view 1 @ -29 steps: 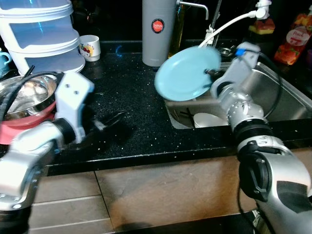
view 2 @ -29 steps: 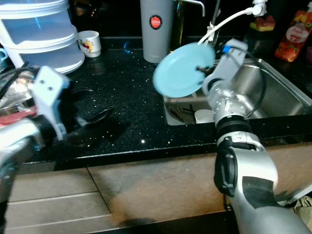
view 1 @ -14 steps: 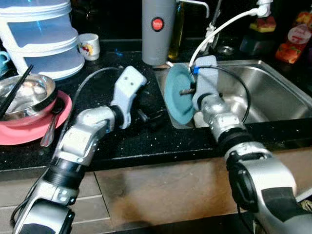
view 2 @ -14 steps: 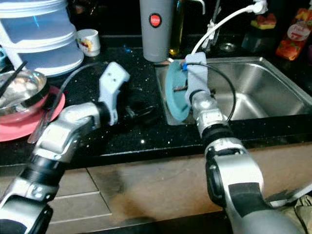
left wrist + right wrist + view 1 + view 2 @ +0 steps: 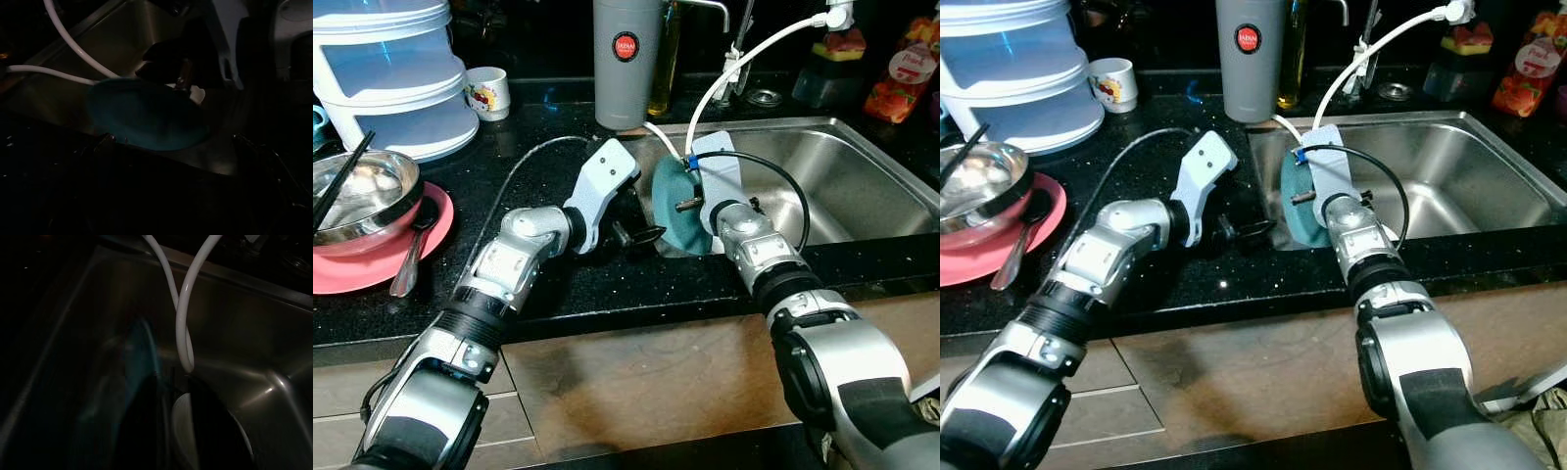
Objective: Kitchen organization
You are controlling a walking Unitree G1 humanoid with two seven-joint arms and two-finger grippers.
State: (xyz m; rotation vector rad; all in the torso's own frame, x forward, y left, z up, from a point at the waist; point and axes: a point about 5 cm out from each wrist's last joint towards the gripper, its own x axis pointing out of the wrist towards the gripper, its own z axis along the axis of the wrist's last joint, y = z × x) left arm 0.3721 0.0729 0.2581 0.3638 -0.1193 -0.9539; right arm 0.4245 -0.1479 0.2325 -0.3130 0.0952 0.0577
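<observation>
You can't see the right gripper's fingertips; the teal plate hides them. The pink plate runs off the left edge.

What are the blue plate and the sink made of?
The blue plate looks like matte plastic or melamine: flat, even colour, no glare, though glazed ceramic is possible. The sink looks like brushed stainless steel: grey, with soft streaky reflections.
</observation>
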